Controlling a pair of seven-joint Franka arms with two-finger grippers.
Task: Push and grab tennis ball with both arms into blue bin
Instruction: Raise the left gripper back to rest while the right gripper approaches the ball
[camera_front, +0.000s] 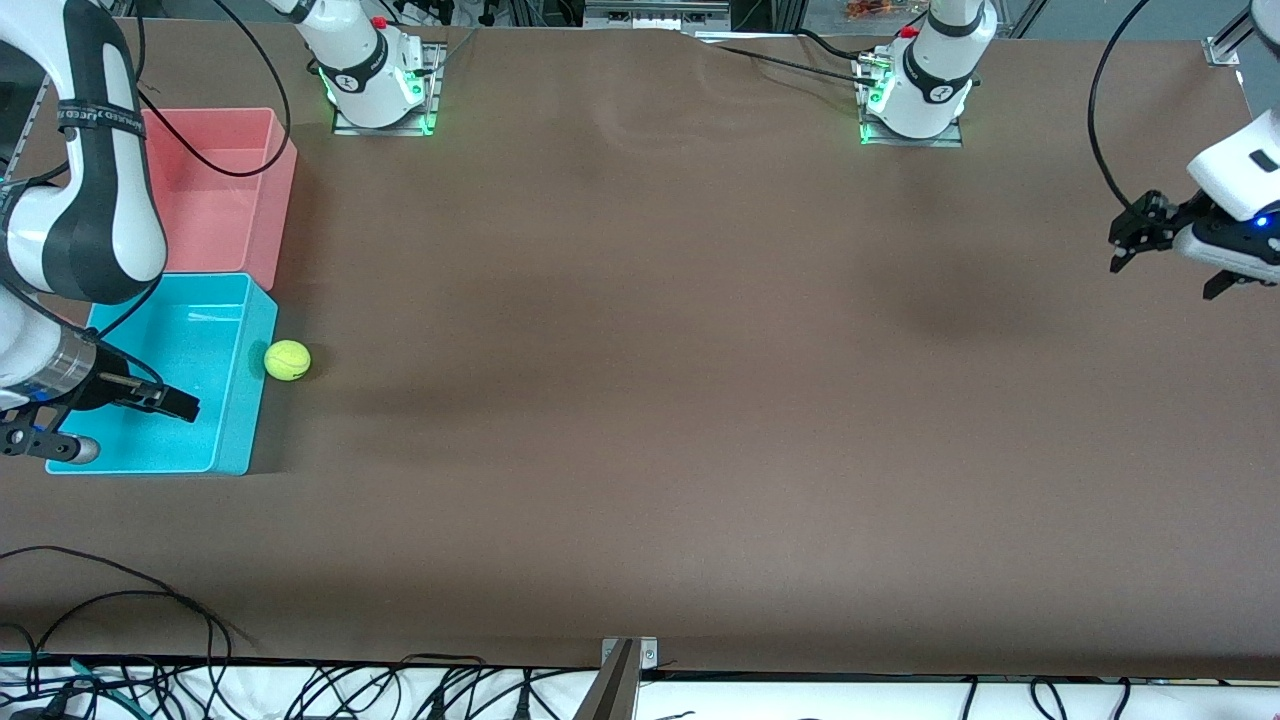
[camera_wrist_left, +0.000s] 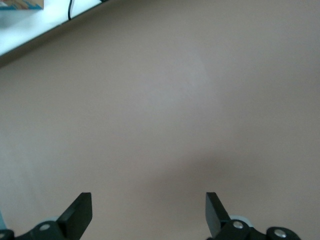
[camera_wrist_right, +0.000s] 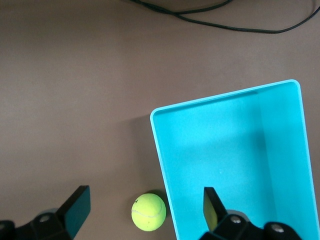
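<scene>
Open-jawed, the right gripper (camera_front: 95, 425) hung over the blue bin (camera_front: 232, 400) at the table's (camera_front: 640, 400) right-arm end; tennis ball (camera_front: 287, 360) touched its wall. Left gripper (camera_front: 1170, 255), also open, moved over the left-arm end.

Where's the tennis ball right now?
The tennis ball sits on the table at the right arm's end, just outside the blue bin's long wall, nearer the front camera than the pink bin.

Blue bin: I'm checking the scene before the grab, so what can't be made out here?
- Blue bin: front view, the right arm covers one end.
- Pink bin: front view, the arm hides a corner.
- Tennis ball: absent from the left wrist view.
</scene>
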